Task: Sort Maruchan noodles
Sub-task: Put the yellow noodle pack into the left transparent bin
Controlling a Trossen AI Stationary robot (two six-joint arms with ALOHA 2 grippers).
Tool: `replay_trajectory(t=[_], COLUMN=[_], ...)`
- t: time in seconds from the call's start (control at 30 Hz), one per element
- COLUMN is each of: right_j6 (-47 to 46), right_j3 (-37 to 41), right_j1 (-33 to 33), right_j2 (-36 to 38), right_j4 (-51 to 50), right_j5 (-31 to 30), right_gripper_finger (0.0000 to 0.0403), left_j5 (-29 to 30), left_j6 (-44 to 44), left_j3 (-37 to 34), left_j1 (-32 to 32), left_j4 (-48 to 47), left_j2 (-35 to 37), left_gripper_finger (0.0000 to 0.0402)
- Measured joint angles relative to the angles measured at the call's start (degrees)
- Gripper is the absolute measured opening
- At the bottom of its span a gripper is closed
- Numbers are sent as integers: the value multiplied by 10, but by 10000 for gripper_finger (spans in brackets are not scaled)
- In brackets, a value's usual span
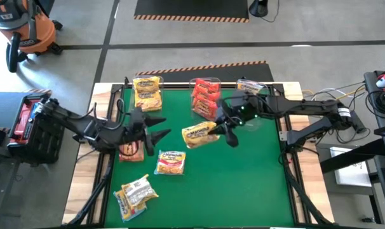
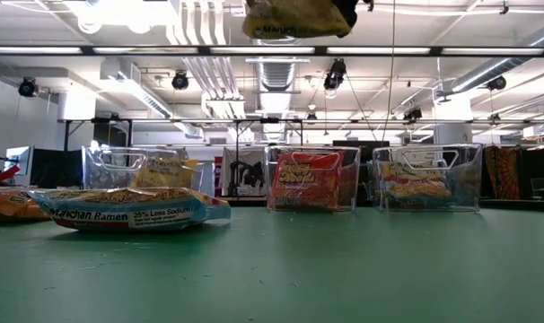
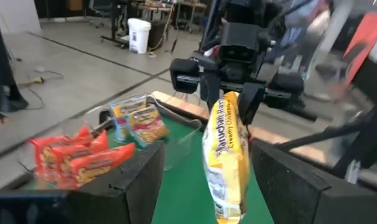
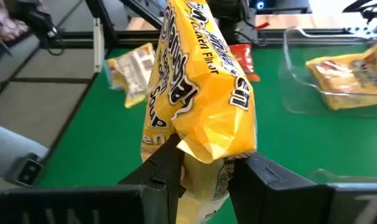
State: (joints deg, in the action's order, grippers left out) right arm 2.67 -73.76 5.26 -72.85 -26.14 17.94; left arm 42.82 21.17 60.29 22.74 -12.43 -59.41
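Carry step, w/ yellow packet (image 1: pixel 201 134) clamped by one end in right tool (image 1: pixel 223 126), hanging clear above tabletop (image 1: pixel 243 184). Left tool (image 1: pixel 155 127) stands open, holding nothing, facing the packet from just beside it; red packet (image 1: pixel 131 151) lies under its arm. Next move, judged: hand packet over to left tool, then release. Red bin (image 1: pixel 206 98) sits just behind right tool; bin walls call for a high approach. Near half of tabletop holds only three loose packets (image 1: pixel 170 163).
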Motion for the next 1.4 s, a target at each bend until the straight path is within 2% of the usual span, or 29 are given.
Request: replay_trajectory(t=[0.2,0.4,0.6,0.77,1.03,1.23,1.4], right_j6=[45,66,92,113,132,159,179], right_j3=[0,-11,-39,-53,-86,-112,-133], right_j1=[0,0,-1,-2,-16,-26,-32], right_j2=[-1,-1,-6,-20,-48,-54,-54], right_j4=[11,11,-45,-74,-94,-102,-104], right_j5=[-26,-45,-70,-90,-91,-121,-128], right_gripper_finger=[91,91,91,91,91,91,91], left_j5=[-5,-15,-37,-111,-188,-201,-237], left_j6=[-50,-59,-93,-102,-115,-115,-108], left_j3=[65,71,76,90,103,103,103], left_j1=[0,-14,-27,-58,-104,-120,-140], left_j4=[-52,-46,-22,-20,-15,-16,-19], left_j2=[-39,-76,-102,-117,-147,-152,-153], left_gripper_finger=[224,224,224,224,224,224,224])
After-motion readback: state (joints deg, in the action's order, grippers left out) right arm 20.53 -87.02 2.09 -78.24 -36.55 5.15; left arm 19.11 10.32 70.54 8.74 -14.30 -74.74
